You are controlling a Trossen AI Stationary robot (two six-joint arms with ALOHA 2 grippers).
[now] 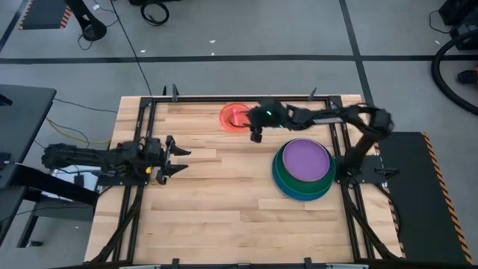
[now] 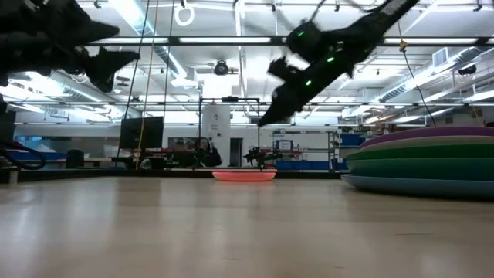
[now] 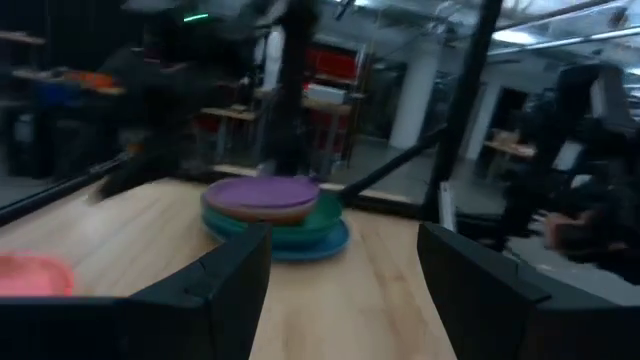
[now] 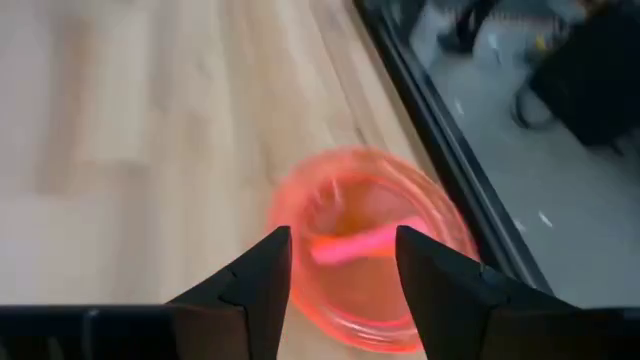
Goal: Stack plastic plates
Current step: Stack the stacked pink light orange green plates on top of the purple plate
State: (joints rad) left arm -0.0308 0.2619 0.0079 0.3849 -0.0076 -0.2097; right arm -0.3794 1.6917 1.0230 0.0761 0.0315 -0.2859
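A stack of larger plastic plates (image 1: 302,170), purple on top with green, teal and blue below, rests on the table at the right; it also shows in the low view (image 2: 424,162) and the left wrist view (image 3: 275,210). A small pink plate (image 1: 234,116) lies flat near the far edge, seen too in the right wrist view (image 4: 370,240) and the low view (image 2: 243,175). My right gripper (image 1: 255,135) hangs open in the air just right of and above the pink plate, touching nothing. My left gripper (image 1: 179,158) stands open at the table's left, pointing toward the stack.
A dark metal frame (image 1: 239,99) runs around the table's edges, close behind the pink plate. Bare wooden tabletop (image 1: 224,202) lies between the two arms and toward the near edge.
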